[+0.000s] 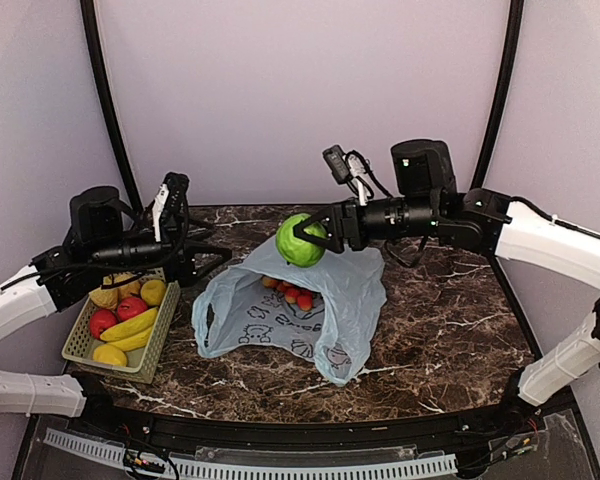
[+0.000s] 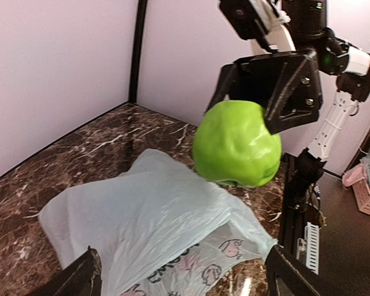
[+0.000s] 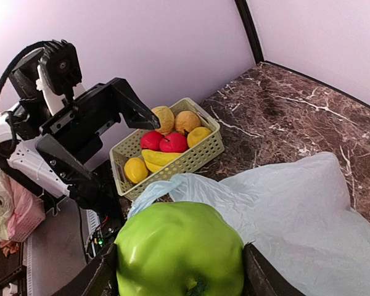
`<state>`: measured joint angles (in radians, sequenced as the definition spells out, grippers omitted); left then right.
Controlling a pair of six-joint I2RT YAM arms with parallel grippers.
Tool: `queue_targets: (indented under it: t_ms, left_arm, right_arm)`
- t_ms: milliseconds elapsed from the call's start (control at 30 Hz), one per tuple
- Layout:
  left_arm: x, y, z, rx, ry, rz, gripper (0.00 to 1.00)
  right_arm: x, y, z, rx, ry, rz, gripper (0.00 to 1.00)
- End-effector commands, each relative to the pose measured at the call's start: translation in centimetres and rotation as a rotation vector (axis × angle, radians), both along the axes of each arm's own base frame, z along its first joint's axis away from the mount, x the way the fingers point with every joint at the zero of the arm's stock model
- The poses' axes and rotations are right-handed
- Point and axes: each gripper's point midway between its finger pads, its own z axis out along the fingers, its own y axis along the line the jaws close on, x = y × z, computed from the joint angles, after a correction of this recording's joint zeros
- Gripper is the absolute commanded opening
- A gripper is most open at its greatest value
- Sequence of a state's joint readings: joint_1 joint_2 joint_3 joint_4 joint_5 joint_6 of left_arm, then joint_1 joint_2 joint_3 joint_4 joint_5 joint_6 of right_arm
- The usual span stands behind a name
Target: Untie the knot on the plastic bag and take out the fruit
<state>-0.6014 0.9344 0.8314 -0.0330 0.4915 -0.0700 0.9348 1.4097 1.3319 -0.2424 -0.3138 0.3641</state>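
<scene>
Green fruit held in the air above the plastic bag.

The right gripper (image 1: 313,234) has its jaws clamped on a round green fruit (image 1: 299,240), which hangs over the 12 o'clock edge of the pale plastic bag (image 1: 270,320) lying crumpled mid-table (image 1: 450,320). Small red-orange fruits (image 1: 292,292) show inside the bag just below the green one; the mouth seems to gape there, though the folds make it hard to judge. The left gripper (image 1: 210,250) hovers at the bag's 10 o'clock with jaws spread wide and nothing between them, above a basket (image 1: 78,352) of bananas and apples at 9 o'clock.
</scene>
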Motion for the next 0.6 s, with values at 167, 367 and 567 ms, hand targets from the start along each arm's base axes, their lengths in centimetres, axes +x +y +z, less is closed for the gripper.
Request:
queue_targets:
  t_ms: [167,367,567]
  left_arm:
    - [-3.9,-7.9,2.7,-0.068,0.000,-0.223,0.93]
    - [-3.6,-9.6,3.0,-0.089,0.027,-0.232,0.94]
    - [-3.3,-10.2,3.1,-0.109,0.050,-0.234,0.96]
  right_arm:
    - [-3.6,0.9,3.3,0.169,0.010,0.204,0.41]
    - [-4.5,1.0,2.9,0.175,0.031,0.255,0.41]
    - [-4.8,1.2,2.3,0.166,0.046,0.272,0.41]
